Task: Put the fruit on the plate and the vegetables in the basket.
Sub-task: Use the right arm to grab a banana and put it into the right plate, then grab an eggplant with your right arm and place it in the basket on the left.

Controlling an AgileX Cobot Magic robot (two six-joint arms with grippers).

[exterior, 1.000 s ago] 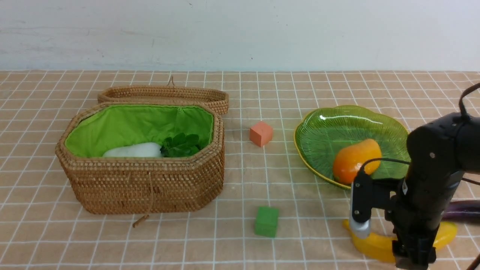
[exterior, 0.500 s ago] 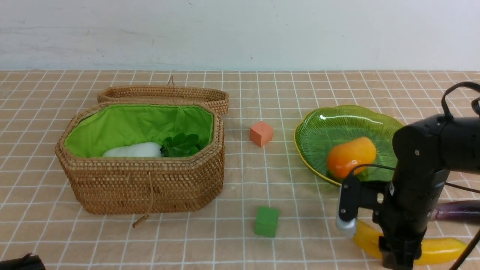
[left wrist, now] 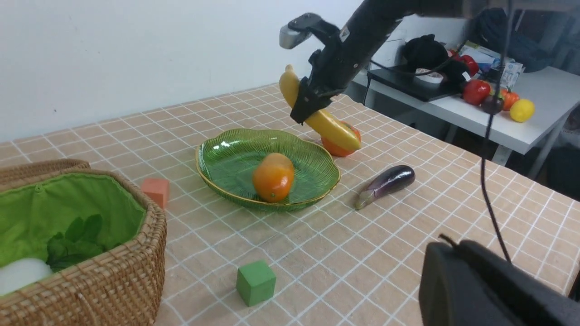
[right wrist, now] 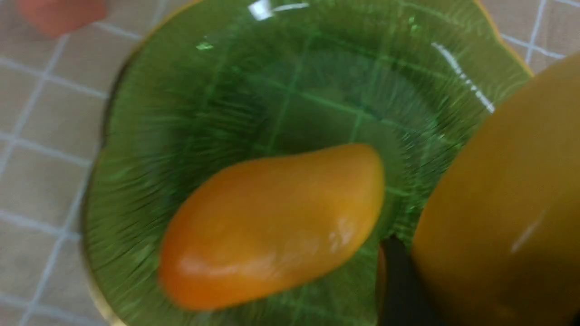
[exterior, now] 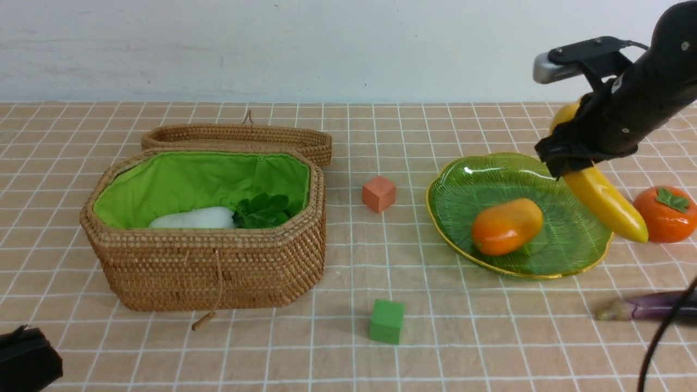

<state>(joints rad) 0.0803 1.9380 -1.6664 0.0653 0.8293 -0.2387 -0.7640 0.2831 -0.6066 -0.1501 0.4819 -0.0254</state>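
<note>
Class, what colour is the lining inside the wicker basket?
Bright green. The lining of the basket shows best in the front view.

Yellow banana (exterior: 604, 201), orange mango (exterior: 506, 226), ribbed green plate (exterior: 479, 182).

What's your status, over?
Right claw shut on banana, aloft by right rim of plate. Left claw high, shut and empty. Mango on plate; persimmon, eggplant on table. Nothing in the way.

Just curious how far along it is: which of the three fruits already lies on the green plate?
The orange-yellow mango. The banana hangs in the right gripper; the persimmon sits on the tablecloth.
</note>
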